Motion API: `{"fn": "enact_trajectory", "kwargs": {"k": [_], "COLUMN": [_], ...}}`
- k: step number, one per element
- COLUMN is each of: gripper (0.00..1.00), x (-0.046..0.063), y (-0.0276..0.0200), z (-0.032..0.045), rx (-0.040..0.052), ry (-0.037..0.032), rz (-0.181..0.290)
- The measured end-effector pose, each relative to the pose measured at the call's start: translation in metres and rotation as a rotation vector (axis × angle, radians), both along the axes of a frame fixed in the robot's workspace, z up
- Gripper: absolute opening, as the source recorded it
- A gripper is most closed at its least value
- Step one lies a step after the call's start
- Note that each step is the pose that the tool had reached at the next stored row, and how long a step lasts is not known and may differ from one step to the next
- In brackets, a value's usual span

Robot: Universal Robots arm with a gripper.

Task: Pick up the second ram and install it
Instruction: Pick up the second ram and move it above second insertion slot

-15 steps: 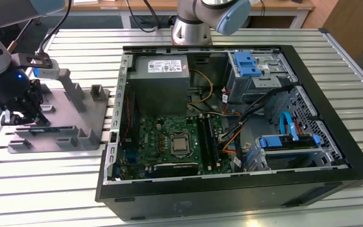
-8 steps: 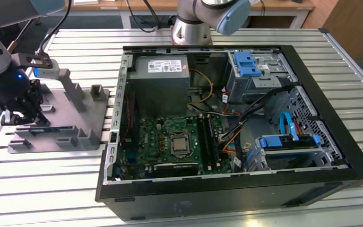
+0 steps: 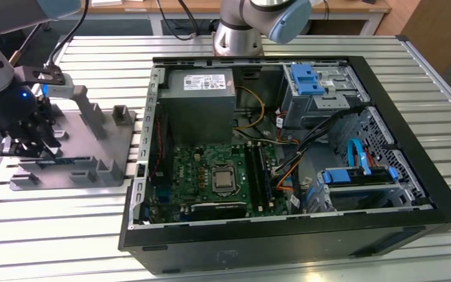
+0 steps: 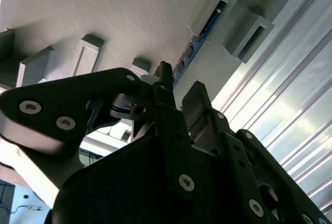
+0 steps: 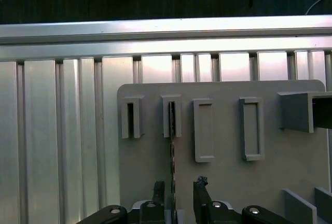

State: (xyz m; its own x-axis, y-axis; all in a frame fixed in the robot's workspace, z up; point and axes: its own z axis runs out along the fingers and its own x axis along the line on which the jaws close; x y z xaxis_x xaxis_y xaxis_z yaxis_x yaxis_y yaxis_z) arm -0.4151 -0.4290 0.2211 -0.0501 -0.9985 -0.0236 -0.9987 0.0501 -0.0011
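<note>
— Exterior view?
— The gripper (image 3: pixel 26 147) hangs low over the grey holder (image 3: pixel 100 147), at the exterior view's left of the open computer case (image 3: pixel 288 247).
— Second wrist view?
— The second ram (image 4: pixel 199 38) stands edgewise in the holder.
— First wrist view?
— 2 fingers (image 5: pixel 201 187) are spread, 1 each side of it, not pinching.

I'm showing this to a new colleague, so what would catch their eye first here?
The open PC case with its green motherboard dominates the exterior view. At that view's left, the gripper hangs over a grey holder; in the first wrist view its open fingers straddle the ram, standing on edge in the holder.
</note>
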Motion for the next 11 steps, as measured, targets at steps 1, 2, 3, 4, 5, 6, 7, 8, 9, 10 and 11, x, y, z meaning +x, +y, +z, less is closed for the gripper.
{"fn": "enact_trajectory", "kwargs": {"k": [1,2,3,4,5,6,7,8,9,10,11], "gripper": [0.35,0.35,0.35,0.35,0.35,0.35,0.35,0.35,0.35,0.35,0.35], "x": [0.0,0.0,0.0,0.0,0.0001,0.0001,0.0002,0.0003,0.0005,0.0008,0.0009], "y": [0.0,0.0,-0.0001,-0.0003,-0.0004,-0.0004,-0.0004,-0.0004,-0.0005,-0.0005,-0.0004], "z": [0.0,0.0,0.0,-0.0003,-0.0012,-0.0022,-0.0035,-0.0049,-0.0062,-0.0076,-0.0089], "rx": [0.0,0.0,0.0,0.0001,0.0002,-0.0003,-0.0013,-0.0031,-0.0051,-0.007,-0.0085], "ry": [0.0,0.0,-0.0001,-0.0002,-0.0003,0.0004,0.0012,0.0018,0.0023,0.0029,0.0034], "rz": [0.0,0.0,0.0,0.002,0.008,0.016,0.023,0.03,0.038,0.046,0.053]}}
